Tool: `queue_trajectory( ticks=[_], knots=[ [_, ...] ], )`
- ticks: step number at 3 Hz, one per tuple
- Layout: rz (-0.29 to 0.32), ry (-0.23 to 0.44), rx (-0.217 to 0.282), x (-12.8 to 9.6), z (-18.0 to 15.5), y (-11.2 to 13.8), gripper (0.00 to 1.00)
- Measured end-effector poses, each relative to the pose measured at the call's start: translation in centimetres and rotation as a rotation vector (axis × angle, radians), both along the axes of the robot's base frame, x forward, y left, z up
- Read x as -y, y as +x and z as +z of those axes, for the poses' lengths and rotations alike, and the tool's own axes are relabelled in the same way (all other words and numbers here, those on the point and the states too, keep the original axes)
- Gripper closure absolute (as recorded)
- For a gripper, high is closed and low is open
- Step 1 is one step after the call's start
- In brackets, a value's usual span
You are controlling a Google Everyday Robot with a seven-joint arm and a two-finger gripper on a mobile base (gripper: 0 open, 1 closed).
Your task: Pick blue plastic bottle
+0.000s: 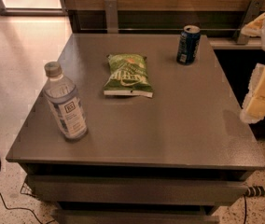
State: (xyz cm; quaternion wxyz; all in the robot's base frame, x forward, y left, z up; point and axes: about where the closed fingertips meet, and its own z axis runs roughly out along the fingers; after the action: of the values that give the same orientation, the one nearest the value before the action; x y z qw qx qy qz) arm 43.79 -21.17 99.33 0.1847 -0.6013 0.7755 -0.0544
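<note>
The blue plastic bottle (65, 104) is a tall clear water bottle with a pale grey cap and a bluish-white label bearing a small dark square logo. It stands upright near the front left corner of the grey table (188, 129). My gripper (262, 94) shows as a pale yellow-white shape at the right edge of the view, beside the table's right side. It is far to the right of the bottle and touches nothing.
A green chip bag (128, 75) lies flat at the table's middle back. A dark blue metal can (188, 44) stands upright at the back right. A wooden wall and ledge run behind the table. Cables lie on the floor at the front.
</note>
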Motion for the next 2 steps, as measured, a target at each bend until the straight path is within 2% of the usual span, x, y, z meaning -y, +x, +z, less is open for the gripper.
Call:
queue_trajectory(
  ticks=[1, 2],
  knots=[
    [0.0, 0.0, 0.0, 0.0, 0.01, 0.0, 0.0],
    [0.018, 0.048, 0.004, -0.68, 0.24, 0.16, 0.0]
  ],
)
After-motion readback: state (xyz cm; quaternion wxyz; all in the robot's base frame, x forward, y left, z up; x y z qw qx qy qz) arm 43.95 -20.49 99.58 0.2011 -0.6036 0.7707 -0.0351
